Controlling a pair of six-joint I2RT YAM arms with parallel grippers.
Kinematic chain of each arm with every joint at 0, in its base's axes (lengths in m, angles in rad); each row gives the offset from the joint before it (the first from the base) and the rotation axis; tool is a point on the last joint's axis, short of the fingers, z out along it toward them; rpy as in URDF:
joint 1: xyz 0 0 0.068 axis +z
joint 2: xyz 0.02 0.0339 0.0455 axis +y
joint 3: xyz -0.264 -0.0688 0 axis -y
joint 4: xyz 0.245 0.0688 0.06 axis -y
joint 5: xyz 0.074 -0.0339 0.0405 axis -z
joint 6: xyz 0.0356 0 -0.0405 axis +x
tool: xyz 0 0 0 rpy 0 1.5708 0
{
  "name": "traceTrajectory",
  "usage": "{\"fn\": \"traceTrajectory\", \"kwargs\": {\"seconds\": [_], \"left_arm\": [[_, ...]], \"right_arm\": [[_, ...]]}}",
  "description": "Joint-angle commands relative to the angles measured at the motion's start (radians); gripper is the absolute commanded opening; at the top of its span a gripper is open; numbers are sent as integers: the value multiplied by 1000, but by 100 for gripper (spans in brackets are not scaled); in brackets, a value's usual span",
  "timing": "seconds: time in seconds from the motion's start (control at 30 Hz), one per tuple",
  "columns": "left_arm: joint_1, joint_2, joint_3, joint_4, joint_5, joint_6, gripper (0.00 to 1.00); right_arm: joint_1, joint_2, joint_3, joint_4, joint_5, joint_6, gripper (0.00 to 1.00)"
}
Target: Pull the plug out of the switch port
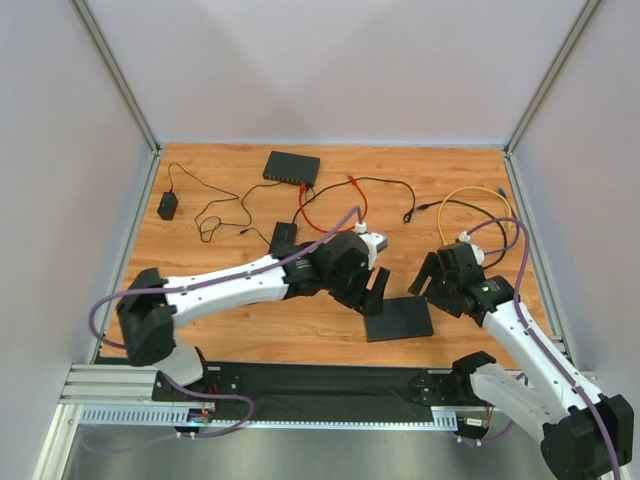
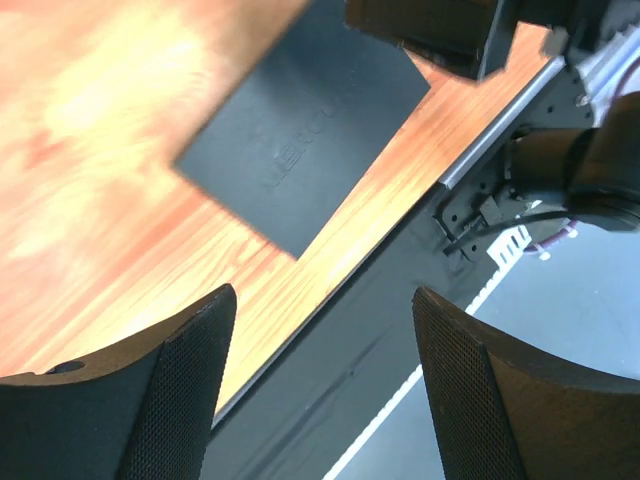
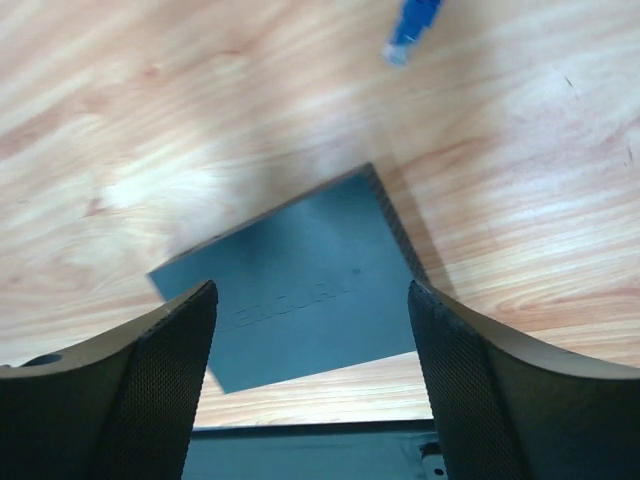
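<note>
A flat black switch (image 1: 398, 319) lies on the wood near the front edge, between my two grippers. It shows in the left wrist view (image 2: 300, 130) and the right wrist view (image 3: 300, 270), with no plug seen in it. My left gripper (image 1: 375, 290) (image 2: 325, 300) is open and empty, just left of it. My right gripper (image 1: 428, 280) (image 3: 312, 290) is open and empty, just right of it. A blue plug (image 3: 410, 25) lies loose on the wood beyond the switch. A second black switch (image 1: 291, 167) stands at the back with red and black cables running to it.
A red cable (image 1: 318, 222), black cables (image 1: 215, 215) and a yellow cable (image 1: 480, 195) lie across the back half. A power adapter (image 1: 168, 205) sits at the left and a small black box (image 1: 284, 236) by my left arm. A black mat (image 1: 330, 385) runs along the front.
</note>
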State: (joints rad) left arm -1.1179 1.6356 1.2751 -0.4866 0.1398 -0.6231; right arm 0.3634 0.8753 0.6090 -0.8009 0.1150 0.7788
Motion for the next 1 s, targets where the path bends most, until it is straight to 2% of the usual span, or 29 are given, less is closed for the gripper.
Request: {"fn": "traceTrajectory", "kwargs": {"seconds": [0.0,0.17,0.2,0.4,0.5,0.53,0.6,0.73,0.9,0.97], "left_arm": [[18,-165,-43,-90,-107,49,80],[102,-376,-164,-150,-192,69,81],[157,-446,-178,-168,-193,74,81],[358,-614,-151,-231,-253,146,83],[458,-611,-85,-219,-340,180,84],[458,-605,-85,-208,-348,187,84],[526,-574,-51,-179,-362,191,84],[670,-511,15,-135,-335,152,84],[823,-464,18,44,-284,92,84],[848,-441,21,144,-273,69,84]], "right_arm": [[5,-22,89,-37,-15,-53,79],[5,-7,193,-2,-99,-119,79],[5,-1,210,31,-127,-127,79],[6,203,380,193,-238,-170,77],[8,373,481,285,-271,-177,76],[8,405,504,310,-282,-179,76],[23,470,576,388,-293,-181,76],[84,710,740,440,-319,-202,78],[138,968,925,534,-406,-204,80],[144,1036,975,584,-454,-205,81]]}}
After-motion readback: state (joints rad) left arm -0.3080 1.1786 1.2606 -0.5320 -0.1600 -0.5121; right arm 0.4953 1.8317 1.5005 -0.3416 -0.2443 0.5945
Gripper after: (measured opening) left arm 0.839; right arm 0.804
